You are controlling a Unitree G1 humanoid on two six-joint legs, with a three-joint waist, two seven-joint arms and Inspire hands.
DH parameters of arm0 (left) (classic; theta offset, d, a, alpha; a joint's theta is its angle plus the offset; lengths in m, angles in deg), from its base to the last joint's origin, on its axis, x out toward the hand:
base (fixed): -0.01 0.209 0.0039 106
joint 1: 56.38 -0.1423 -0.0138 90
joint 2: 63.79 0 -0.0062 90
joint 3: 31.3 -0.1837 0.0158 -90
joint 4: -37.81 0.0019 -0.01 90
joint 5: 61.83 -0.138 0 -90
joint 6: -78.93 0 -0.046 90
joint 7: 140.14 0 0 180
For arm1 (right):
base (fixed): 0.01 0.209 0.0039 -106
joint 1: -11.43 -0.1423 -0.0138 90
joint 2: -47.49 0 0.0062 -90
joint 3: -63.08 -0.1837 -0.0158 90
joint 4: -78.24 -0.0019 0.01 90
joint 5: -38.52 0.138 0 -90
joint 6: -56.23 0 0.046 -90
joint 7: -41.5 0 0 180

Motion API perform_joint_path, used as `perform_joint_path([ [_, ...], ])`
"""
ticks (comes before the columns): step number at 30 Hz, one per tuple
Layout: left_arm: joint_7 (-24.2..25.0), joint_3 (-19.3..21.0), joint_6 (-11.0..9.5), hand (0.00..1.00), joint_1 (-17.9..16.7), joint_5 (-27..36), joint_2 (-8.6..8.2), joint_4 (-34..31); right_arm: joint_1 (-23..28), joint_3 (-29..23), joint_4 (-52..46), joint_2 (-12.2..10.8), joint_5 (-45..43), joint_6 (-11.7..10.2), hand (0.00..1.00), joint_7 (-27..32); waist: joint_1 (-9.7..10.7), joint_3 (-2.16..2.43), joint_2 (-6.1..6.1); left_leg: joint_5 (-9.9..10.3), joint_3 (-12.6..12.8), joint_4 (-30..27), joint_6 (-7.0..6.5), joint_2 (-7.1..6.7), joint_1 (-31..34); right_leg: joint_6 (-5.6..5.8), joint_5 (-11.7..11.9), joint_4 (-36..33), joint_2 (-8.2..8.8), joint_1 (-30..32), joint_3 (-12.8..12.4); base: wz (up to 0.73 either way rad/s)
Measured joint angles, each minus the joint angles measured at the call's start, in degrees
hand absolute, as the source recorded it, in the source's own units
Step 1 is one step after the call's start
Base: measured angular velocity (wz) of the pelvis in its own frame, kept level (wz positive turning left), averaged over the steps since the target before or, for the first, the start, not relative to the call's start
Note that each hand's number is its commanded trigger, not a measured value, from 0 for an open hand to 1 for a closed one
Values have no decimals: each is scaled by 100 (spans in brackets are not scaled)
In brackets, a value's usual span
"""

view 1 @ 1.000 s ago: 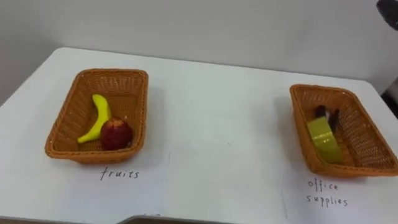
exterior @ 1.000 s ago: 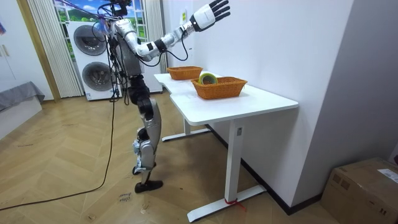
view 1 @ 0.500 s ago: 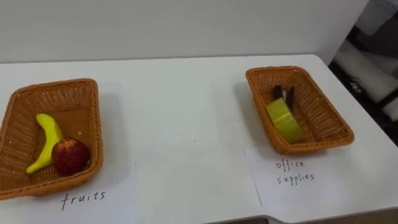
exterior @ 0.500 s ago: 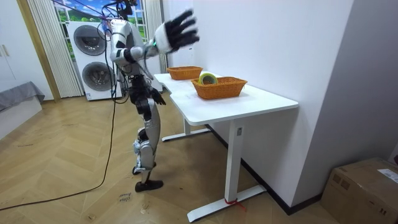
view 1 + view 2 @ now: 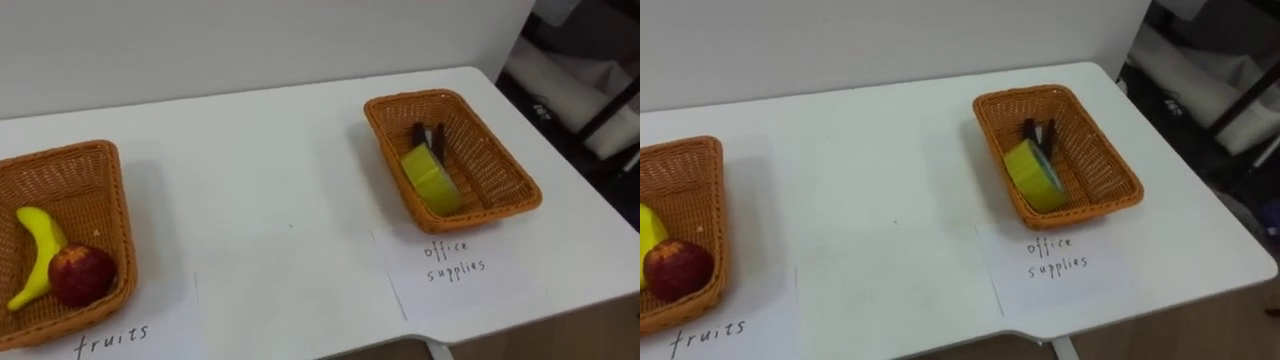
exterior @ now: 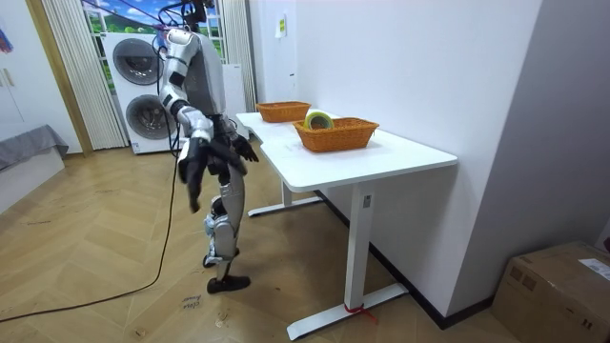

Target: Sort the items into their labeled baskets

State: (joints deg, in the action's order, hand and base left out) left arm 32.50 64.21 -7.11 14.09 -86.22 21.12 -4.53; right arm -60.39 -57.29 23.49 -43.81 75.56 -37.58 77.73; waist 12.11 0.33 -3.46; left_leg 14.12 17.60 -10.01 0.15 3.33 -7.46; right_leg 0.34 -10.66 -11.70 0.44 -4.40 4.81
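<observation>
- The banana (image 5: pixel 35 262) and apple (image 5: pixel 80 275) lay in the left fruit basket (image 5: pixel 115 215).
- The tape roll (image 5: pixel 430 180) and dark clips (image 5: pixel 428 135) lay in the right supplies basket (image 5: pixel 505 165).
- The sorting looked finished.
- The right hand (image 6: pixel 191 170) hung low, its fingers loose and empty.
- The left hand (image 6: pixel 238 148)'s fingers were open.
- The next move probably called only for standing clear.

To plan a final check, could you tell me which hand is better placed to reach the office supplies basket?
Probably the right hand: the office supplies basket sits on the table's right side, though that hand hangs low beside the table.
</observation>
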Motion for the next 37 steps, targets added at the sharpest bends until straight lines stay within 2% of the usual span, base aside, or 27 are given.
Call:
perform_joint_path([
  [2,-3,4,-14,0,-43,2,-33,48,85,3,344,-178,44,12,0,-16,2,1,20,0,29,0,0,-10,29,-6,-6,16,4,56,-16,-6],
  [4,-76,9,-16,0,-82,2,-51,47,124,4,760,-208,152,3,0,-62,-6,4,33,1,34,-2,-1,-15,4,-5,-9,18,3,45,-17,-2],
  [7,-112,56,-17,0,-156,5,-126,100,155,13,1047,-409,485,-13,0,-137,-37,36,86,0,93,-2,2,-9,-35,-6,-10,13,-7,42,-21,-8],
  [10,-109,33,-43,0,-96,1,-154,353,91,345,1840,-476,565,-35,0,-531,-103,48,126,1,82,-5,2,-10,-37,-6,-10,6,-1,32,-16,0],
  [14,-177,33,-55,0,-104,-60,-224,575,111,921,2445,-627,473,11,0,-1235,-178,37,194,2,51,-1,3,-13,-77,-10,-26,4,10,6,-4,2],
  [16,-205,-13,-49,0,-78,-85,-289,824,99,1289,2603,-667,-218,97,0,-1742,-197,32,248,5,23,1,1,-23,-123,-7,-39,64,18,-64,7,0],
  [18,-196,-16,-20,0,-42,-96,-301,854,82,1634,2644,-666,-846,173,0,-2032,-312,26,258,5,26,-3,1,-20,-113,-8,-39,71,20,-54,7,-2],
  [20,-206,-145,-15,0,105,-101,-305,942,8,2215,2650,-637,-1889,232,0,-2314,-563,22,265,5,17,-10,1,-19,-113,-11,-34,85,19,-61,12,0],
  [23,-205,-498,-9,0,222,-97,-328,974,-365,2830,2660,-644,-2743,261,0,-2662,-787,16,271,4,-34,-26,2,-18,-102,-14,-29,105,18,-83,52,6],
  [28,-193,-805,74,0,243,-100,-350,962,-819,3368,2649,-642,-3093,258,0,-3088,-979,-7,289,7,-243,-41,8,-22,-91,-15,-30,210,28,-206,265,23],
  [31,-143,-804,94,0,240,-100,-358,924,-910,3484,2650,-646,-3087,258,0,-3280,-1070,-56,319,9,-379,-79,15,-21,-34,-16,-31,236,33,-246,402,24],
  [37,-79,-801,85,0,222,-100,-369,917,-927,3553,2703,-637,-3031,187,0,-3454,-1095,-63,293,8,-545,-161,20,-58,80,-19,-33,309,39,-279,565,15],
])
